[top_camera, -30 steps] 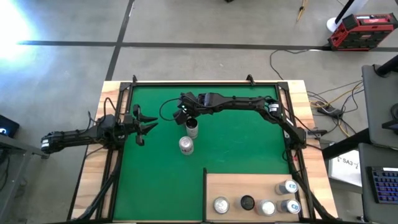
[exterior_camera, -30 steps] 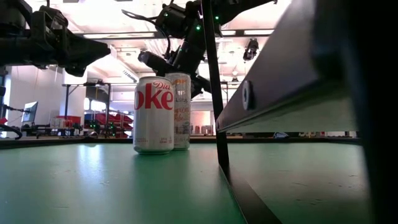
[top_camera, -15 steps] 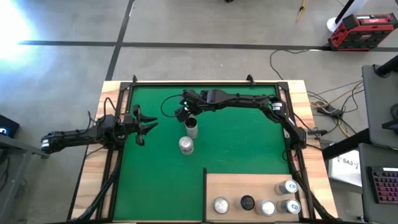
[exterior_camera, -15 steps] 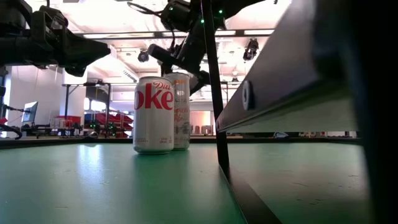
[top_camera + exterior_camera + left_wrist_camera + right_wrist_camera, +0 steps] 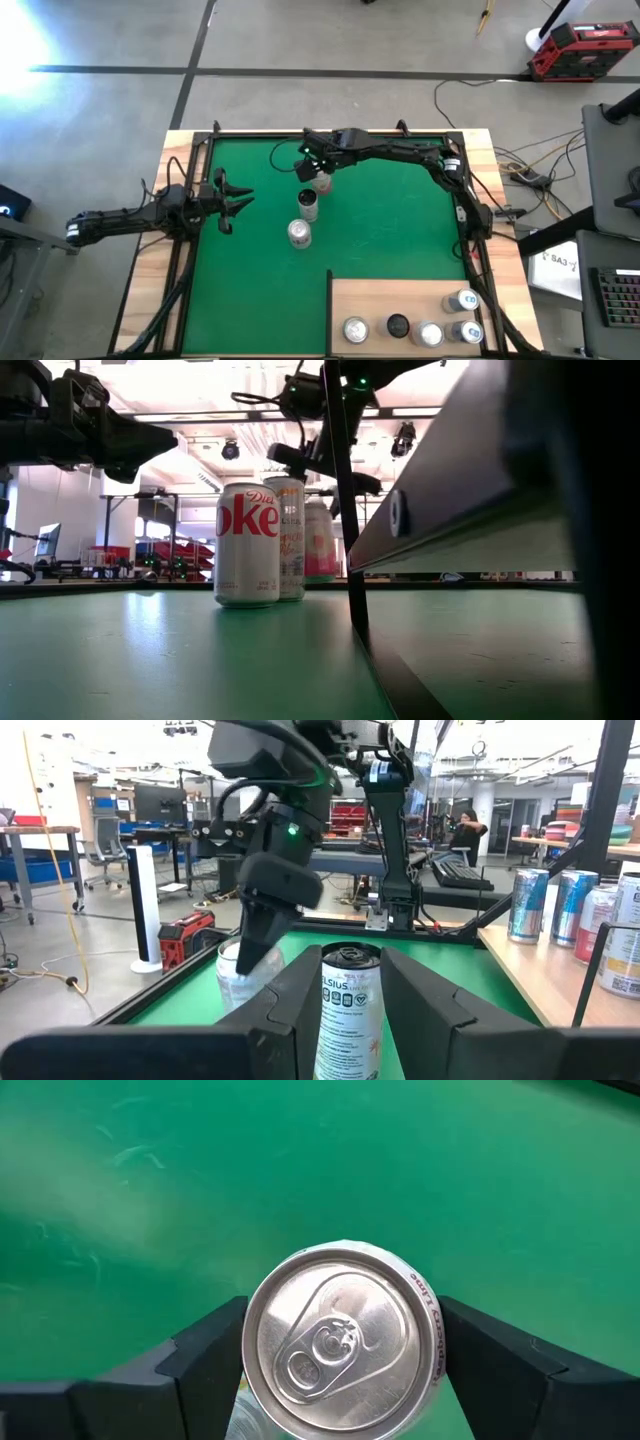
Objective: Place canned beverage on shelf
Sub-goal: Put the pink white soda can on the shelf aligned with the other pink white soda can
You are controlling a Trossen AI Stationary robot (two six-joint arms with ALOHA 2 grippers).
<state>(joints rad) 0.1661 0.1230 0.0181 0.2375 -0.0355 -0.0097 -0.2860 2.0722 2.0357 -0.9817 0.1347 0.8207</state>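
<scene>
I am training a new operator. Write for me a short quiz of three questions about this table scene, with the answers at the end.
1. True or false: the shelf holds no cans yet.
2. How many cans are within the green mat, not on the shelf?
3. Whose fingers stand at both sides of the pink can?
A. left gripper
B. right gripper
C. neither
Key: 1 false; 2 three; 3 B.
</scene>
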